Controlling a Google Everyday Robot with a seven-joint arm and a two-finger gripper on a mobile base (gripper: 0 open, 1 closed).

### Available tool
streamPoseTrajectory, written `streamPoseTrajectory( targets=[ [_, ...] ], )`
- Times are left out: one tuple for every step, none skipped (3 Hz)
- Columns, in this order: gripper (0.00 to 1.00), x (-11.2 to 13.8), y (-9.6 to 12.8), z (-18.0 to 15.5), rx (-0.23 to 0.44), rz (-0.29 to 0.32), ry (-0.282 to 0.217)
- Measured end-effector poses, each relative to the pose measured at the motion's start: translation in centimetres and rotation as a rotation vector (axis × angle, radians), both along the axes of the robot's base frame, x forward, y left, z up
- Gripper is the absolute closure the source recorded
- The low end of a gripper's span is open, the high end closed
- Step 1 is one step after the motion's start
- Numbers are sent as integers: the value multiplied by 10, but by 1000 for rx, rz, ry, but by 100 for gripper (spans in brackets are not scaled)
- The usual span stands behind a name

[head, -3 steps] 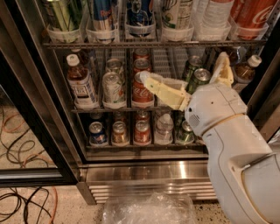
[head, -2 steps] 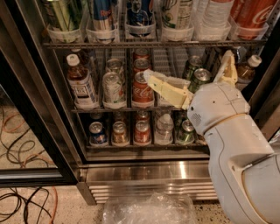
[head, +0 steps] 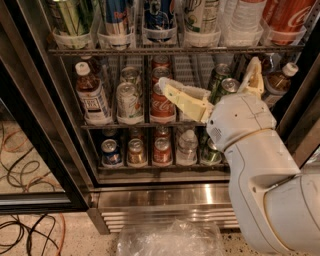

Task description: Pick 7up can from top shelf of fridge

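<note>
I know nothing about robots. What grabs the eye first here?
The big white robot arm at the right, its yellowish claw spread open before the middle rack, next to a red cola can. Above it, the top shelf carries a row of cans in white cups.

Cream claw (head: 208, 71) against red Coca-Cola can (head: 160, 107).

My gripper (head: 209, 73) hangs spread wide before the middle rack (head: 120, 125) of the fridge (head: 165, 199), one finger (head: 187, 100) in front of a Coca-Cola can (head: 161, 109).
</note>
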State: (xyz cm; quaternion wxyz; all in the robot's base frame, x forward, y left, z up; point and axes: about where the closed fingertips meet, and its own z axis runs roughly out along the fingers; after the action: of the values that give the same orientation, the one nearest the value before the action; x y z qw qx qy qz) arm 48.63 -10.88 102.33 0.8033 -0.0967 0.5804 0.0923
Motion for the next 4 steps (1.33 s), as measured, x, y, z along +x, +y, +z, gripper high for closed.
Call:
streamPoseTrajectory(
  targets=[
    [0,21,7,4,38,-40,-29],
    [0,22,10,10,17,-58,-59],
    [0,22,10,10,18,-57,-58],
    [0,29,11,14,17,-62,-79]
  ],
)
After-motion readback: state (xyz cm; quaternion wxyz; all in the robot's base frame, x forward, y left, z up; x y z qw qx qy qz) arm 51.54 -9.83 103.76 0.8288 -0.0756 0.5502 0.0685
